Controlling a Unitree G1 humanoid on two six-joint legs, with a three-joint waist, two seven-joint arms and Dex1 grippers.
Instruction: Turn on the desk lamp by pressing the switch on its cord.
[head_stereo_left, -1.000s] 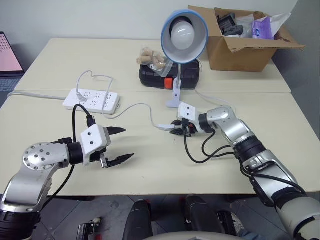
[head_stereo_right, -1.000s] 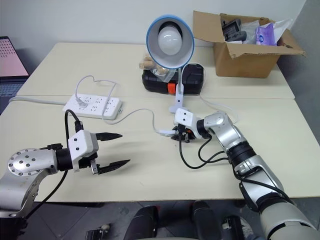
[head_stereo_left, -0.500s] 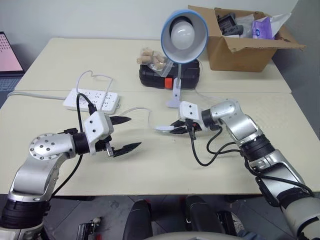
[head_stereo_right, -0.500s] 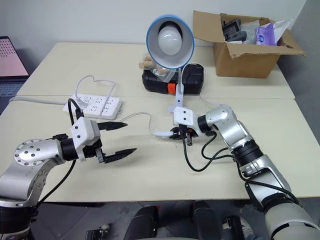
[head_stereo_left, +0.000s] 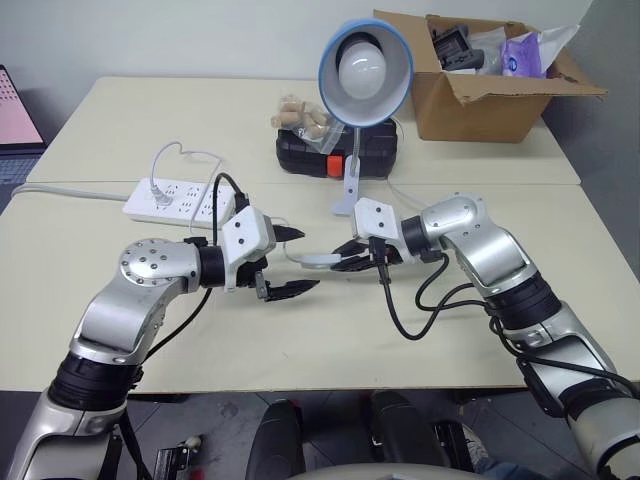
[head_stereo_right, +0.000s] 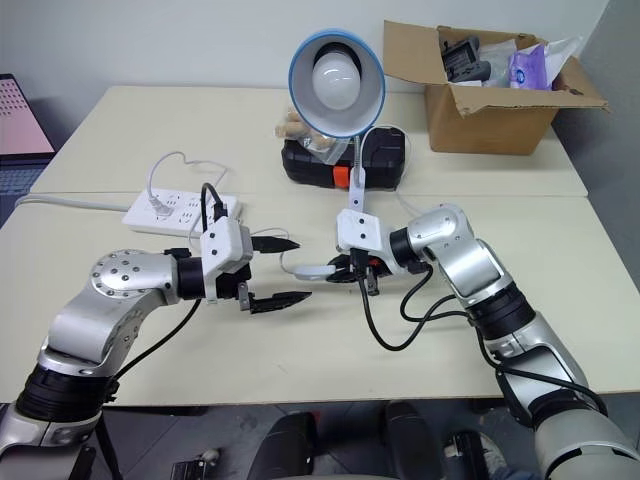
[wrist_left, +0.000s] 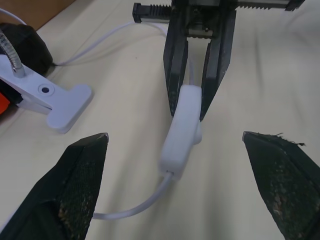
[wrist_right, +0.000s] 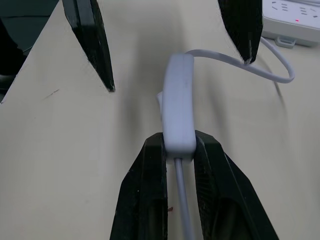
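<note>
The switch (wrist_right: 179, 102) is pinched at one end by the right claw (wrist_right: 179, 150), held just above the desk (head_stereo_left: 330, 340), with the cord (wrist_right: 182, 200) running back between the two black fingers. Facing it is the left claw (head_stereo_left: 296, 262), spread wide, its fingertips on either side of the switch's free end but not touching it. From that free end the cord is seen looping off toward the power strip (head_stereo_left: 180, 199) further back on the left. Behind the claws the desk lamp (head_stereo_left: 365, 65) is stood on its white base, bulb unlit, in front of a black case (head_stereo_left: 336, 152). A cardboard box (head_stereo_left: 480, 80) is parked at the far right corner.
</note>
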